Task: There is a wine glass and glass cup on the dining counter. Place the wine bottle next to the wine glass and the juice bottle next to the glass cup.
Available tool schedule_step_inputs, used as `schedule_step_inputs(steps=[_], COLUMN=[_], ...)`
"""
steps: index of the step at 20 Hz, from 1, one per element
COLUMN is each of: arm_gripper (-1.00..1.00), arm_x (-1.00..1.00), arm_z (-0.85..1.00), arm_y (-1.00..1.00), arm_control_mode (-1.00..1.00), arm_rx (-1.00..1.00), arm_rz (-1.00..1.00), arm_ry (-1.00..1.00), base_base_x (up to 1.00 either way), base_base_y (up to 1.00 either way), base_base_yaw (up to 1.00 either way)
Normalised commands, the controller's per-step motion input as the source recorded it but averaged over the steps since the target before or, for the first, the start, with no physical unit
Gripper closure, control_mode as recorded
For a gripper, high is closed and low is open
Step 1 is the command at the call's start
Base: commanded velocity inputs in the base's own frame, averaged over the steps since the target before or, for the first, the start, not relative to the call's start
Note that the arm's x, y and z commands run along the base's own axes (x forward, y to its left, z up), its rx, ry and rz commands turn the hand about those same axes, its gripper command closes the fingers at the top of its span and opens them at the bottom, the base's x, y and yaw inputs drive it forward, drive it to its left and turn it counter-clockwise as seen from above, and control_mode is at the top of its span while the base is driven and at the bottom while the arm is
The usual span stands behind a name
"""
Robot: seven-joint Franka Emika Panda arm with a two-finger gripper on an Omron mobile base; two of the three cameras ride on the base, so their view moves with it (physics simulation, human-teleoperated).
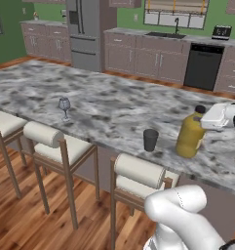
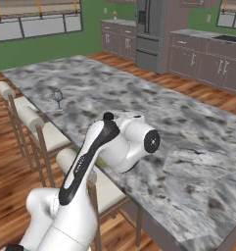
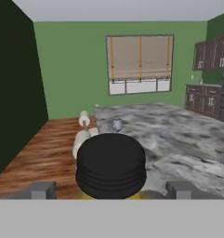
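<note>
Juice bottle [image 1: 190, 135] on marble dining counter [image 1: 119, 105], green-walled kitchen.

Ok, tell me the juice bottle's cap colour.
Black; the juice bottle cap shows best in the hand view.

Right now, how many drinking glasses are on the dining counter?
2. The wine glass stands near the stool-side edge toward the left end. The dark glass cup stands further right, close beside the juice bottle. The arm may hide others.
</note>
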Motion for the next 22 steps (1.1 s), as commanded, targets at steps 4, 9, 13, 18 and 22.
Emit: schedule_step_inputs(steps=[4,9,13,18,22], arm_gripper=[1.00,1.00,1.00,1.00,1.00], arm_x=[0.28,0.26,0.39,0.26,0.29], arm_z=[-0.12,-0.17,-0.28,-0.39,-0.35], arm_y=[-0.07,-0.01,0.07,0.10,0.00], arm_control_mode=[-1.00,-1.00,-1.00,-1.00,-1.00], arm_rx=[0.02,0.00,0.00,0.00,-0.01], arm_rz=[0.14,0.06,0.00,0.00,0.00], arm_ry=[0.00,0.00,0.00,-0.01,-0.05], base_base_x=[0.00,0.00,0.00,0.00,0.00], base_base_y=[0.00,0.00,0.00,0.00,0.00], base_base_yaw=[0.00,0.00,0.00,0.00,0.00])
